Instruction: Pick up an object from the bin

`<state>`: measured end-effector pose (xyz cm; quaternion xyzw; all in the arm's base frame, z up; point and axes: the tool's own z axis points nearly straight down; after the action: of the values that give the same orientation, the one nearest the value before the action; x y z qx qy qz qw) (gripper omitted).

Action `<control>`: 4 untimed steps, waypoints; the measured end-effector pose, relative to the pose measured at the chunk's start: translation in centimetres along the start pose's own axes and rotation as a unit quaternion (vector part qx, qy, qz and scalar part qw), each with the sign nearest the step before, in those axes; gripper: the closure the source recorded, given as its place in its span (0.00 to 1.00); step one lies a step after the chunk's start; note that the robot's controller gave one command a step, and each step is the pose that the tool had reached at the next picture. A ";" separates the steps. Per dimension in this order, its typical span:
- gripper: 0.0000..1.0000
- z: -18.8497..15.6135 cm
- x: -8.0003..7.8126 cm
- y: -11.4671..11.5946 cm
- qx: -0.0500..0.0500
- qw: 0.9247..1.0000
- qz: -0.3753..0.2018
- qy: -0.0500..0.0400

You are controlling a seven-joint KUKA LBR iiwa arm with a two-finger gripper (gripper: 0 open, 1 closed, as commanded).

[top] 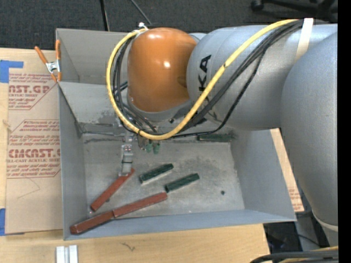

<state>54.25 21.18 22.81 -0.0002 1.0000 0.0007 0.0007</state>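
My gripper (127,159) hangs below the orange cover, over the left middle of the bin floor. Its lower end stands right at the upper end of a red-brown stick (111,191) that lies slanted toward the front left; I cannot tell if they touch. Just right of it lies a dark green stick (156,172). A second dark green stick (182,182) lies a little farther right. Nothing shows held in the gripper.
Two more red-brown sticks lie end to end along the front wall, one long (140,204) and one at the front left corner (91,222). Another dark green piece (217,138) lies by the back wall, partly under the arm. The arm covers the bin's back right.
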 end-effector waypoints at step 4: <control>0.00 15.9 -2.3 -0.1 0.001 0.981 -0.194 0.000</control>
<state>56.53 21.13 6.90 -0.1944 0.9809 -0.0002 0.0009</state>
